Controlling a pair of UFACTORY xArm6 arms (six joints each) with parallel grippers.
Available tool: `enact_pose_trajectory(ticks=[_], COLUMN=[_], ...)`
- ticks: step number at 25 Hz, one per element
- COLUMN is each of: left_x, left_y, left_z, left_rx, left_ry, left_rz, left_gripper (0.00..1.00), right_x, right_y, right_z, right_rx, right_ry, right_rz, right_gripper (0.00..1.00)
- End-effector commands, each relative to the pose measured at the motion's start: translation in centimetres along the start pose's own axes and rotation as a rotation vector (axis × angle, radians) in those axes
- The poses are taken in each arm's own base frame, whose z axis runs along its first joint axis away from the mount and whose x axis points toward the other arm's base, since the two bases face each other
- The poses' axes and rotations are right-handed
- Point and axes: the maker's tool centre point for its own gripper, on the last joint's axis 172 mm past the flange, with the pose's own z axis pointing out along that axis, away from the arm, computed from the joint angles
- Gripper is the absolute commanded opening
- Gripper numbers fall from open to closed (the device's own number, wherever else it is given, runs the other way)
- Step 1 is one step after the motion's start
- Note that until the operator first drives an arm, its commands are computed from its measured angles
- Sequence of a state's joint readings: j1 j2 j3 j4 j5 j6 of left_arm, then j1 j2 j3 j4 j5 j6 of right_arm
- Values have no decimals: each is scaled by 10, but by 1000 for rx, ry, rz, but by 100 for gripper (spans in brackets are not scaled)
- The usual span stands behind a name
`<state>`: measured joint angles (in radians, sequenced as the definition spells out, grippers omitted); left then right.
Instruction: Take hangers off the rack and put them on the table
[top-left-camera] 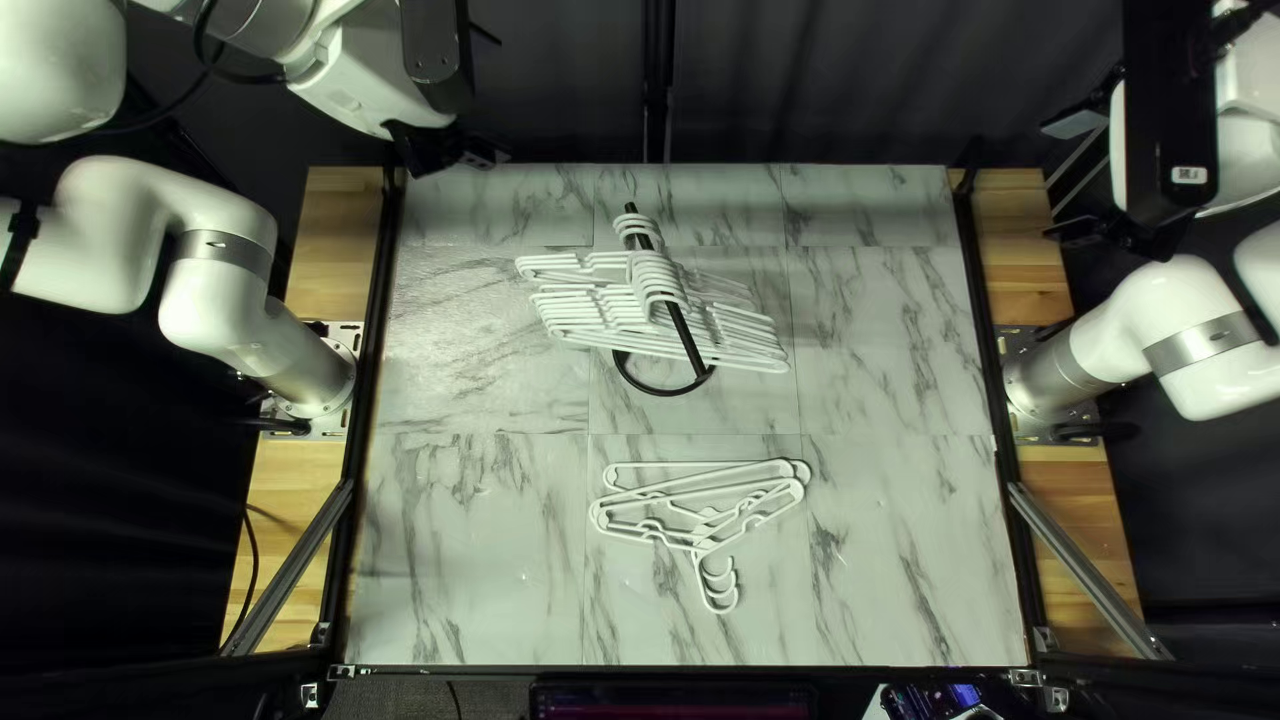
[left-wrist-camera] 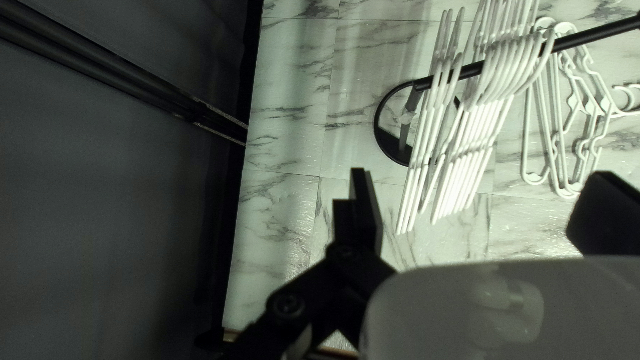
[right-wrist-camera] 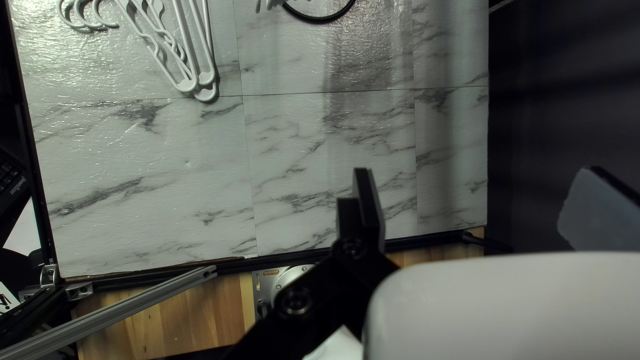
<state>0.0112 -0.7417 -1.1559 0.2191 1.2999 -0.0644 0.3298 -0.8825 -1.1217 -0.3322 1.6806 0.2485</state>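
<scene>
Several white hangers (top-left-camera: 654, 300) hang bunched on the black rack (top-left-camera: 687, 336) in the top left view; other white hangers (top-left-camera: 700, 514) lie overlapped on the table nearer the front edge. My left gripper (top-left-camera: 451, 150) is up over the far left table corner, and my right gripper (top-left-camera: 1114, 234) is raised beyond the right edge. In the left wrist view my left gripper (left-wrist-camera: 481, 190) stands open, the hung hangers (left-wrist-camera: 473, 140) ahead of it. My right gripper (right-wrist-camera: 475, 183) is also open, with the lying hangers (right-wrist-camera: 170, 47) well off to its side.
The marbled table (top-left-camera: 467, 534) has dark rails along its sides. The rack's ring base (top-left-camera: 663, 390) rests on the tabletop. Angled metal bars (top-left-camera: 1087, 567) cross the wooden side boards, and a dark curtain (top-left-camera: 827, 80) hangs behind the far edge.
</scene>
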Motion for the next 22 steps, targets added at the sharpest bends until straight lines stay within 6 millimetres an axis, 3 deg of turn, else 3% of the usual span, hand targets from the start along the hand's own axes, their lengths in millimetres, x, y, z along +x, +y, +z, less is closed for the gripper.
enact_pose_trajectory(ticks=[1, 4, 9, 13, 15, 17, 22], left_x=[-2, -14, -51, -94, -111, -125, -125], left_y=[0, 34, 91, 147, 162, 165, 165], left_z=[0, 20, 48, 96, 115, 126, 126], left_rx=[-8, -6, -13, -71, -113, -148, -148], left_ry=[-1, -84, -187, -263, -304, -340, -340], left_rz=[-9, 5, 29, 63, 94, 114, 114], left_gripper=[100, 100, 100, 100, 100, 100, 100], right_x=[0, 0, 0, 0, 0, 0, 0], right_y=[0, 0, 0, 0, 0, 0, 0], right_z=[0, 0, 0, 0, 0, 0, 0], right_rx=[0, 0, 0, 0, 0, 0, 0], right_ry=[0, 0, 0, 0, 0, 0, 0], right_rz=[0, 0, 0, 0, 0, 0, 0], right_gripper=[100, 100, 100, 100, 100, 100, 100])
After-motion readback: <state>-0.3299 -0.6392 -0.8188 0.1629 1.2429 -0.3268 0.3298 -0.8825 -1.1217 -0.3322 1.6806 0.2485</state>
